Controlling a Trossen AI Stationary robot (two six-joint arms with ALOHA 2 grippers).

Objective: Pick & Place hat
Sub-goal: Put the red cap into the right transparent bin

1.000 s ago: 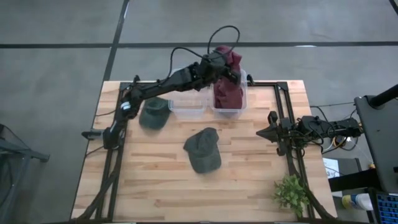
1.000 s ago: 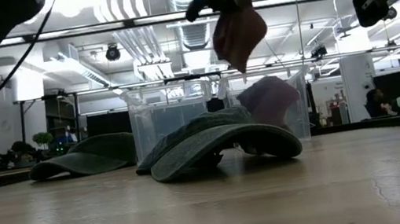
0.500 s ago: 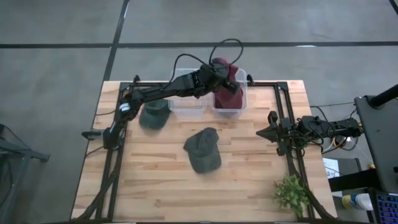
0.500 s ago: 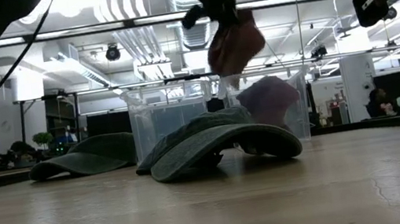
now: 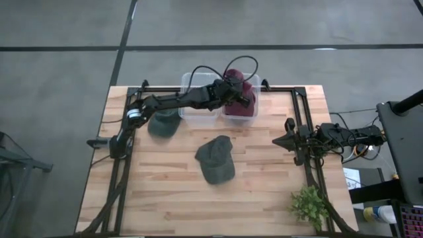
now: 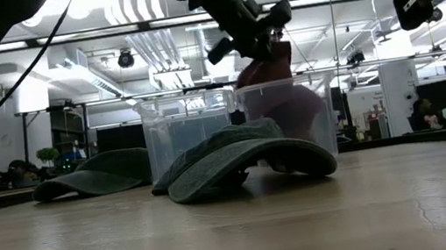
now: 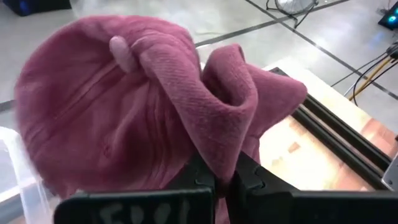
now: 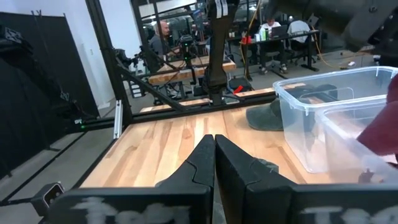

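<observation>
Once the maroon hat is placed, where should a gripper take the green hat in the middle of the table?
Probably by the brim of the green hat, coming from straight above: the brim is curved but thin, while the domed crown is wide and soft. The right gripper waits nearest.

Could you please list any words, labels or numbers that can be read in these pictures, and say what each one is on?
No text reads clearly anywhere.
Left gripper, shut on the maroon hat: pale lettering on its body, too blurred to read.
Right gripper, shut: pale lettering on its body, too blurred to read.
Green hats, bins, table: none visible.
</observation>
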